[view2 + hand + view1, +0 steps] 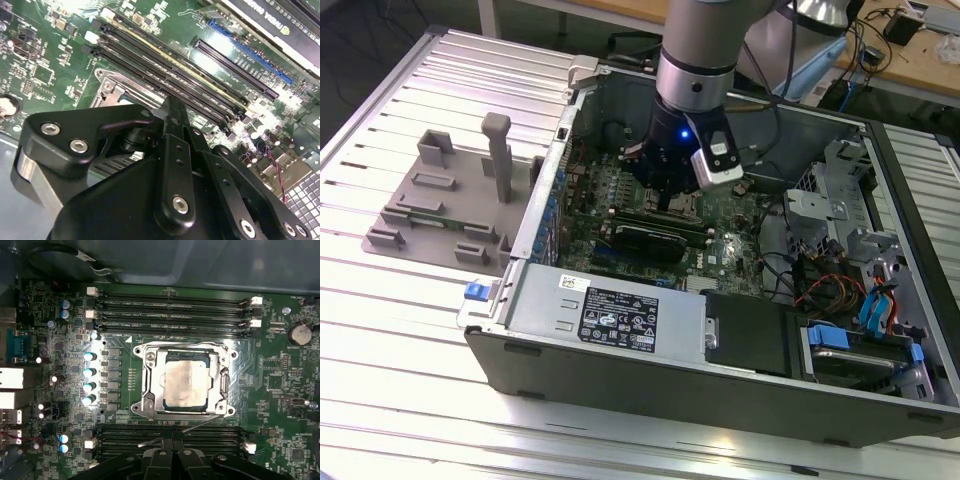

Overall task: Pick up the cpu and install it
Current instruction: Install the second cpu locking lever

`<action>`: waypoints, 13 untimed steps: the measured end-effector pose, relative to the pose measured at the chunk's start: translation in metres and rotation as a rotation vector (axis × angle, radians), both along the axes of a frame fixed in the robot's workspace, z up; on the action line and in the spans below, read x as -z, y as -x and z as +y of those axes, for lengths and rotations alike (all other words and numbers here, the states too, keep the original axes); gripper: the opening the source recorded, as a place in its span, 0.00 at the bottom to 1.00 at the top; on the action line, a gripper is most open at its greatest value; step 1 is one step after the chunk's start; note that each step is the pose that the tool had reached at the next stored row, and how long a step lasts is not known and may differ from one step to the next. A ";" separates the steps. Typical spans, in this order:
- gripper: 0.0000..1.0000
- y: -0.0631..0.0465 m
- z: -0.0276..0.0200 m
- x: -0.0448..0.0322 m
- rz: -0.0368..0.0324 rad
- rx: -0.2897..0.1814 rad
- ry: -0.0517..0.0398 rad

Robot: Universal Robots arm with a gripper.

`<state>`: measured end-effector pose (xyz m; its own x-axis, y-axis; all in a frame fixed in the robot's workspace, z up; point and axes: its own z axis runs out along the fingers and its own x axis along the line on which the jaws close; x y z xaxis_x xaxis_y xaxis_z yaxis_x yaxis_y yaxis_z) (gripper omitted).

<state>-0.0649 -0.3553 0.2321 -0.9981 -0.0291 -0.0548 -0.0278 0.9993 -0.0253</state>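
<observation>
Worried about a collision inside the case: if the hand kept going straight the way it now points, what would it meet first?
Probably the cpu, lying in its metal socket frame on the motherboard. The hand points down at the board, close by the socket, though depth is unclear, so the memory slots beside it could come first.

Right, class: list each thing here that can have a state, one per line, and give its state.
cpu: seated flat in the socket frame, silver top exposed.
Computer case: side panel off, motherboard exposed.
Memory slots: mostly empty.
gripper: hovers above the motherboard, beside the socket, holding nothing visible.
</observation>
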 end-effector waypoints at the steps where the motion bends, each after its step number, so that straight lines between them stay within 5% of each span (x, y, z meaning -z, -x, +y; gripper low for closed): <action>1: 0.11 0.000 0.0000 0.0012 0.0000 0.000 0.0000; 13: 0.11 0.013 0.0000 0.0118 -0.0035 -0.036 -0.0016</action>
<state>-0.0779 -0.3553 0.2203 -0.9962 -0.0646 -0.0583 -0.0633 0.9977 -0.0238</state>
